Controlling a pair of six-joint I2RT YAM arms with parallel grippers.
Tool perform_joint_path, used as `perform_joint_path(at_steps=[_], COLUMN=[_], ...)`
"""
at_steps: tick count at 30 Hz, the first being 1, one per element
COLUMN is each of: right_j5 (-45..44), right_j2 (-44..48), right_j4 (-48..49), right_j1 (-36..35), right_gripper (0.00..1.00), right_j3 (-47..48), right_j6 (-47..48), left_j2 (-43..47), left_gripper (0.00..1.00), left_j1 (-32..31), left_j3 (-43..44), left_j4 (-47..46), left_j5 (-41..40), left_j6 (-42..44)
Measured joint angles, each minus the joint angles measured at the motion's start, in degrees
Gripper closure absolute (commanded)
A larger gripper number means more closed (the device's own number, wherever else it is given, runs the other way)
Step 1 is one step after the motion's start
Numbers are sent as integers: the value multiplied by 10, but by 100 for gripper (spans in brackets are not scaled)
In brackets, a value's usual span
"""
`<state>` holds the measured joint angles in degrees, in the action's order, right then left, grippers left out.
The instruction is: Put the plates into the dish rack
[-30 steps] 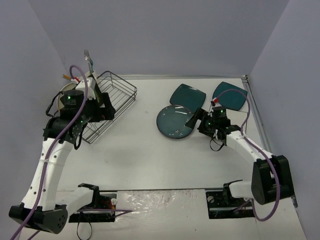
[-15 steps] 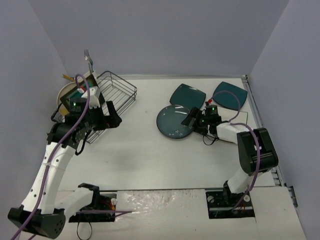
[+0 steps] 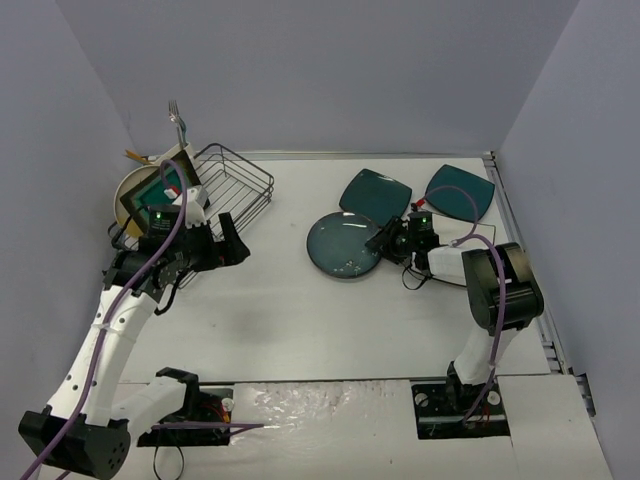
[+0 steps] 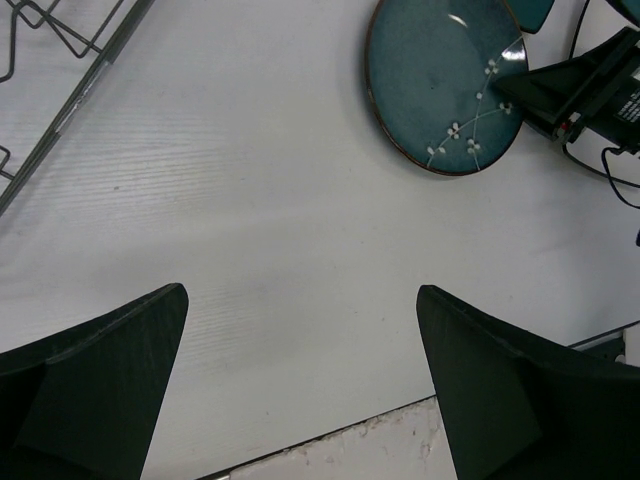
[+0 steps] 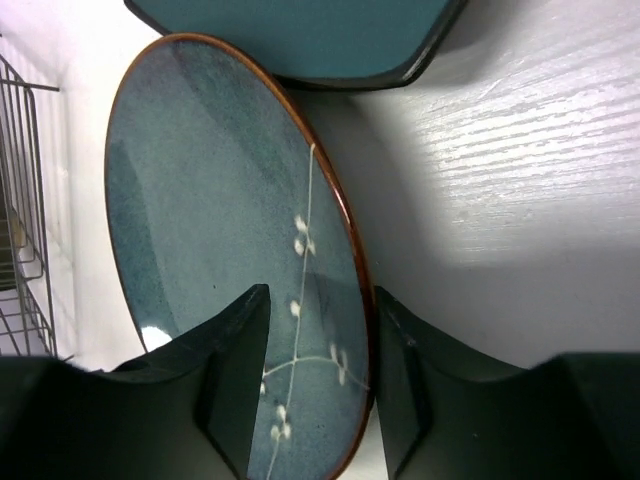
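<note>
1 forearm [image 3: 452, 262] flat, right tool [image 5: 322, 300] astride plate [image 5: 205, 215]

The white table [image 3: 300, 310] carries a round grey-blue plate [image 3: 343, 245] near its middle. Just beyond that plate lies a dark teal square plate [image 3: 375, 192], with a second teal square [image 3: 460, 190] further right. The black wire dish rack [image 3: 225, 190] stands well to the round plate's left.

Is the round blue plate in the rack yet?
No, out. The round blue plate sits on the table, apart from the dish rack.
</note>
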<state>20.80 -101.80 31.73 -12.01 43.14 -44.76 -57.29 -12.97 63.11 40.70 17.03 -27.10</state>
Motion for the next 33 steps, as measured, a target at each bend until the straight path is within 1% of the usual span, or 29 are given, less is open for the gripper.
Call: perform_joint_path(at_steps=[1,2,7,14,21,26,33], right_j5=[-2,1,35,51,88,124,175], right_j2=[-1,-2,11,69,136,178,246], right_j4=[2,5,44,24,17,11,40], right_j1=[0,0,0,-1,-1,-1,-1], right_gripper=[98,100,100,100,100,100,100], right_j3=[-4,-11,-24,-55,-103,-110,-110], right_j6=[1,-6,-18,-13,-33,-59,-101], left_j2=[1,1,4,17,4,-28,-81], left_gripper=[3,3,3,3,3,3,3], left_j1=[-1,-2,-14,-61,-100,-108,-113], left_j3=[-6,-14,-63,-124,-133,-133,-133], left_j4=[-6,-13,-38,-93,-165,-219,-271], left_j5=[4,10,31,44,40,37,39], left_j6=[-4,-9,-41,-104,-171,-214,-246])
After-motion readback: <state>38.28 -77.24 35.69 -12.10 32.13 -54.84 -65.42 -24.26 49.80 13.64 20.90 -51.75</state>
